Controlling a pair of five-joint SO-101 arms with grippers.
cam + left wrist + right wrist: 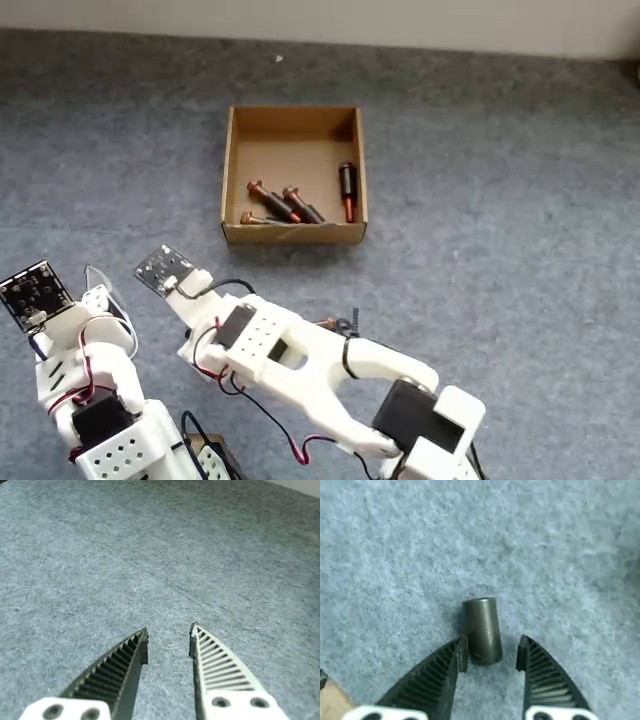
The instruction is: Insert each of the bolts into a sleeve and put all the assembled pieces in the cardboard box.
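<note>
The left gripper [168, 637] hangs over bare grey tabletop [160, 545], its jaws partly open with nothing between them. It has no bolt, so one must be fetched before any joining can happen.

The right gripper [492, 652] is low over the tabletop, jaws partly open. They straddle the near end of a dark sleeve [482, 627] without clamping it. The sleeve lies on its side with its open bore pointing away from the gripper. It sits off-centre, touching or nearly touching the left finger [461, 652], with a clear gap to the right one.

The step in hand looks like taking up this sleeve. To do it well, shift the gripper sideways until the sleeve is centred. Advance so the fingers meet it nearer mid-length, then close slowly; a round, smooth body gripped at its tip is likely to roll or squirt out. Leave the bore end free for the bolt.

Further back in the high view stands the cardboard box [292, 234], well apart from both arms. Several assembled pieces [285, 205] already lie inside.
</note>
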